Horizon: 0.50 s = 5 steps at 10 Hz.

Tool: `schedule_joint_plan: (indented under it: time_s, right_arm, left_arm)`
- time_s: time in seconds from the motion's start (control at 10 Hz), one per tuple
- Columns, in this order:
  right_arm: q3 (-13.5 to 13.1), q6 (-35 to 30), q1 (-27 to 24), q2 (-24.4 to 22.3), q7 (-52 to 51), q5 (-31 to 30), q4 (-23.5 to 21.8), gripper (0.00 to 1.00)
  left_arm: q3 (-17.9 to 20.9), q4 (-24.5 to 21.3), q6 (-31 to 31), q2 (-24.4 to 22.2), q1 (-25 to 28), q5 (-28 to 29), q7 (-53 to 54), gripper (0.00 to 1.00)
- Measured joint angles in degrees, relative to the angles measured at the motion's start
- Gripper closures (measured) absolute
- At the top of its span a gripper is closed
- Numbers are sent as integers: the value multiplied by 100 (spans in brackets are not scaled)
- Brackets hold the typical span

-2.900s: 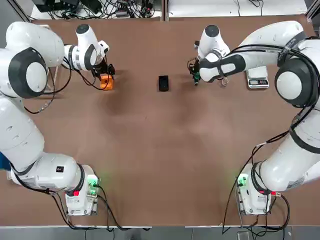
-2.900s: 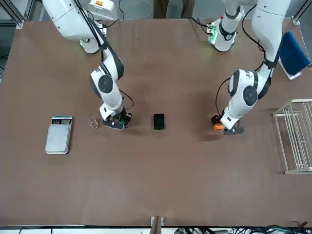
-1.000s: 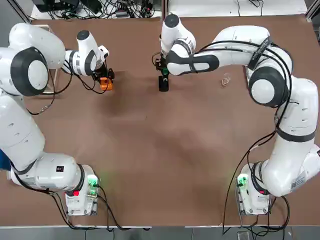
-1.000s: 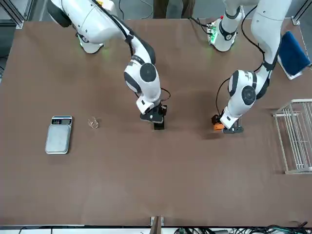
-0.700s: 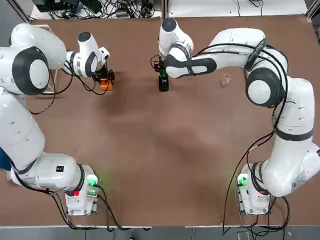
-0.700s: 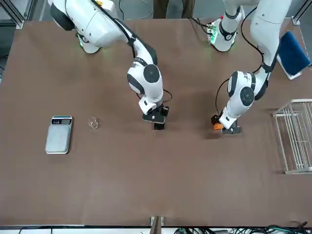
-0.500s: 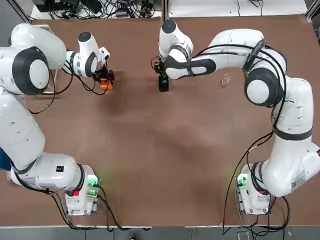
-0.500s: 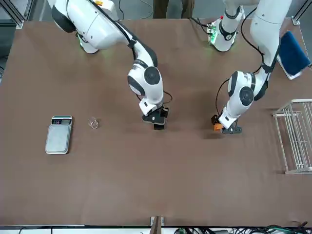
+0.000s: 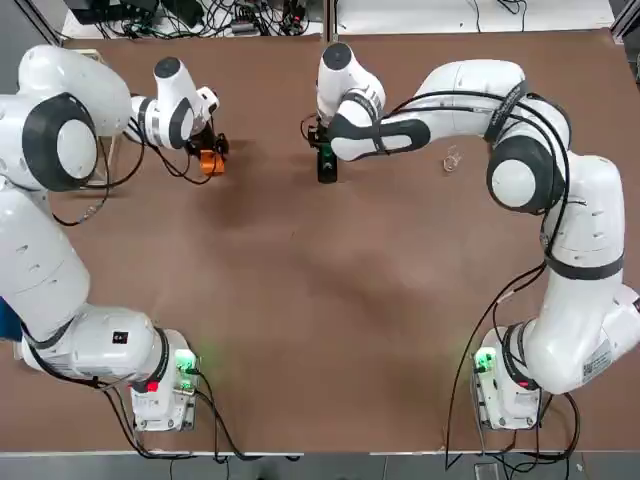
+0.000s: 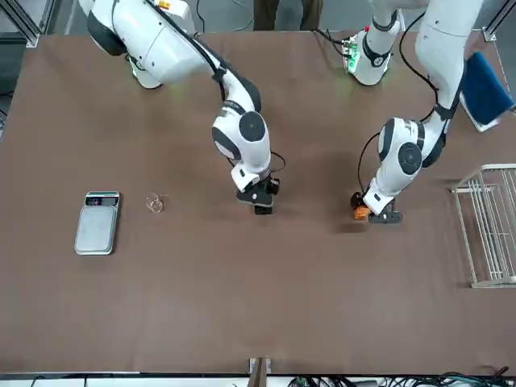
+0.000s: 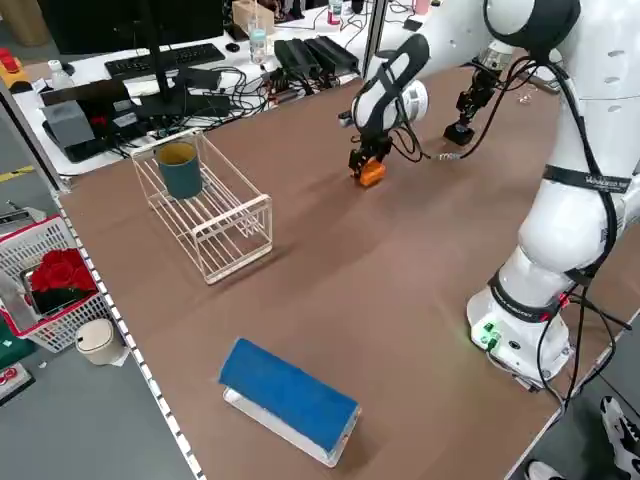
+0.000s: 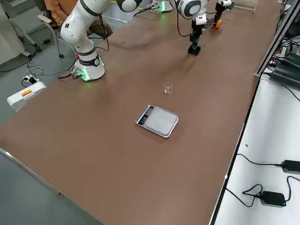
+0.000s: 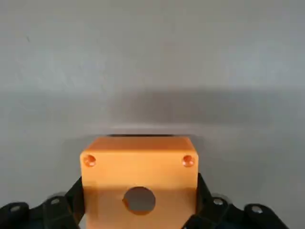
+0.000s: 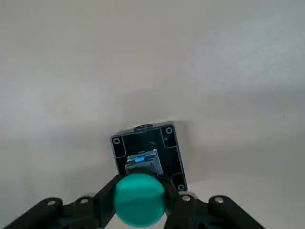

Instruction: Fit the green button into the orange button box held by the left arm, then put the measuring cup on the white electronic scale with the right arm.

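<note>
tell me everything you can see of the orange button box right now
The orange button box is a small, bright orange, block-shaped housing that looks like plastic. The face toward the left wrist view has a large round hole, with nothing fitted in it, and two small corner holes. Its edges look slightly rounded. The left gripper is closed on it, a black finger against each of two opposite sides. From above, it sits at the far left part of the table. Whether it touches the tabletop, I can't tell.

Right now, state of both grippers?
Left gripper: closed on the orange plastic button box.
Right gripper: closed on the round green button.
</note>
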Motion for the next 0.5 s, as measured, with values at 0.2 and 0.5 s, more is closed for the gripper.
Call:
schedule_joint_plan:
  time_s: [0.2, 0.5]
  right_arm:
    - [0, 3, 21, 77, 108, -106, 34, 62]
    - [0, 3, 40, 129, 143, -113, 77, 62]
  left_arm:
    - [-9, 364, -552, -189, -2, 2, 1, 14]
    - [-75, 1225, -1674, -260, -31, 2, -32, 14]
